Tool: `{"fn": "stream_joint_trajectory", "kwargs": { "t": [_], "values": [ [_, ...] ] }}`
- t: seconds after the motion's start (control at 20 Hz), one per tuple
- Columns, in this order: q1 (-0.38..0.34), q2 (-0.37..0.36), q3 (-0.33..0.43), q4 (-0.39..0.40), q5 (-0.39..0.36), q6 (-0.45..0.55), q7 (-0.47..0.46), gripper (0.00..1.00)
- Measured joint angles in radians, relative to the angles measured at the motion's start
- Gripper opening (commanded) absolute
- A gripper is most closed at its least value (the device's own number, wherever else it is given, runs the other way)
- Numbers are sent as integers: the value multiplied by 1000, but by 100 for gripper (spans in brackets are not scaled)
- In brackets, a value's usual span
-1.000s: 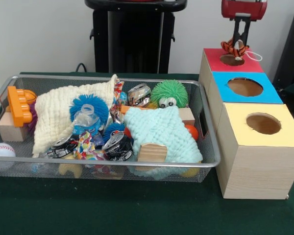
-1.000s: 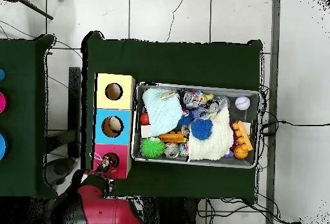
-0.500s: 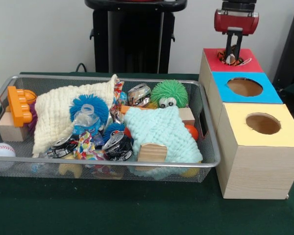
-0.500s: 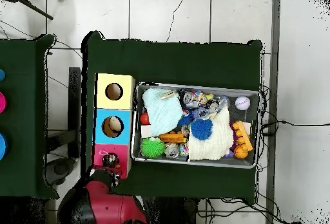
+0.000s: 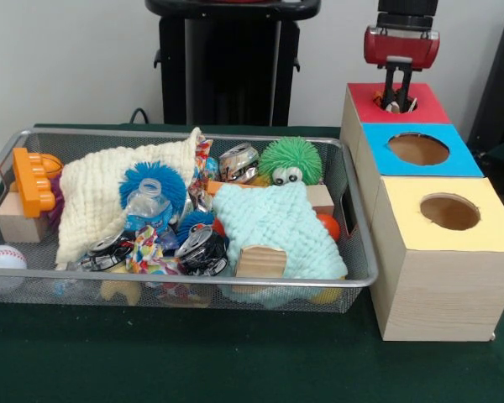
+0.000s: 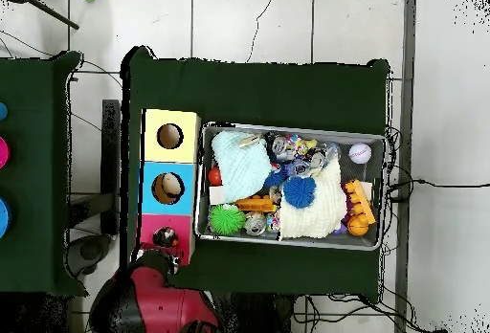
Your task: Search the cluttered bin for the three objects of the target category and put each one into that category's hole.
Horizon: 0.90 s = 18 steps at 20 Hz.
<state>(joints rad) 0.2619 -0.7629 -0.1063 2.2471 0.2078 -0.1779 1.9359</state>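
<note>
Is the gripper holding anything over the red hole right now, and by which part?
Yes, the striped orange toy, between its fingers: the gripper reaches into the red hole, with a pale scrap showing there.

At the upper right of the front view the gripper occupies the red-topped hole. The blue hole and yellow hole lie unobstructed. The mesh bin at left is crammed; two cloths cover much of it.
</note>
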Motion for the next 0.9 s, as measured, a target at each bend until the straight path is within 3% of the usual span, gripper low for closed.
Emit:
{"fn": "stream_joint_trajectory", "kwargs": {
  "t": [0.1, 0.15, 0.55, 0.9],
  "values": [
    [0, 2, 0, -1, 0, 0, 0, 0],
    [0, 6, 2, -1, 0, 0, 0, 100],
    [17, 6, -6, -15, 1, 17, 0, 100],
    [29, -25, -29, -46, 0, 131, 0, 100]
  ]
}}
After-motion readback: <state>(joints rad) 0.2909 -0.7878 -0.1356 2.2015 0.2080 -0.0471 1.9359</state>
